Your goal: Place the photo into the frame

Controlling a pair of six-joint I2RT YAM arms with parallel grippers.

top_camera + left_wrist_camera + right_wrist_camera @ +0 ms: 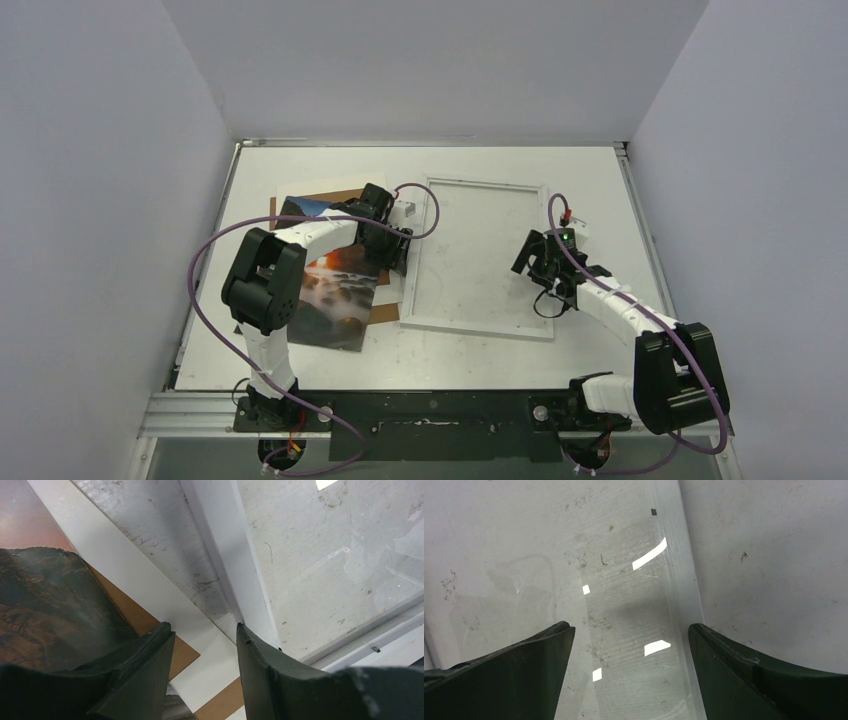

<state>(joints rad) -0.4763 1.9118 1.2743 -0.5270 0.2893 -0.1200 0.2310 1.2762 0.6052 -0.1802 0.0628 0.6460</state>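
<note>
Left tool (205,630) hung released between the sunset photo print (335,290) and the thin white rectangular frame (476,326); right tool (631,627), released, over its right rail.

Even, bright overhead light, as we see it: soft shadows on the table (600,180), sharp white glints on the frame (650,555), close foreground slightly blurred.

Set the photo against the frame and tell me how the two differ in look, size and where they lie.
The photo is a dark, colourful sunset print; the frame is a white rim around a see-through middle. The photo looks somewhat smaller than the frame. The photo lies on a brown board, while the frame lies straight on the table. Both are rectangular and lie flat, side by side.
</note>
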